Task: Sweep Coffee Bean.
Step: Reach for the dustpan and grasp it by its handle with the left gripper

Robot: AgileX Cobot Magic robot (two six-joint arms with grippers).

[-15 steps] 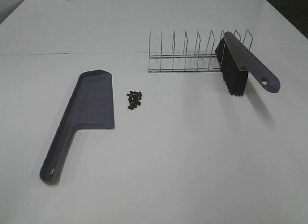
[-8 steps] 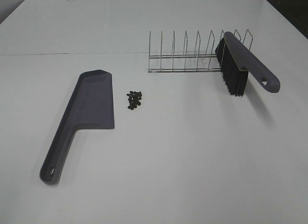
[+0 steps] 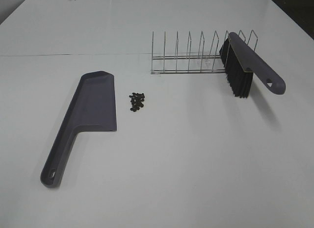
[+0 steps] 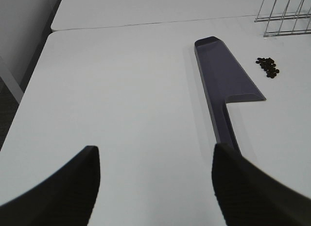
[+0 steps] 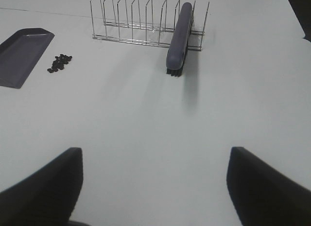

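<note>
The coffee beans (image 3: 137,101) lie in 1 small, tight cluster on the white counter (image 3: 196,164), left of the middle in the high view. They sit just beside the long right edge of the dustpan (image 3: 91,108), apart from it, with a strip of bare counter between. The wire rack (image 3: 186,56) stands behind them and to the right, well apart from the cluster.

The dustpan is dark grey-purple and lies flat. Its wide tray is level with the beans, and its narrow handle runs toward the near left and ends in a hanging hole.

The brush (image 3: 250,63) is lodged in the right end of the rack, tilted, with its black bristles pointing down. Its grey-purple handle sticks out past the rack toward the near right.

The left end effector (image 4: 154,147) hangs above bare counter with its 2 dark fingers spread wide and nothing between them. The dustpan handle runs past the inner side of one finger, and the beans (image 4: 268,66) and a corner of the rack (image 4: 286,17) lie beyond.

The right end effector (image 5: 154,150) is likewise released, its 2 fingers wide apart over bare counter. The brush (image 5: 179,39), rack (image 5: 131,22), beans (image 5: 59,63) and dustpan tray (image 5: 22,56) all lie well ahead of it.
</note>
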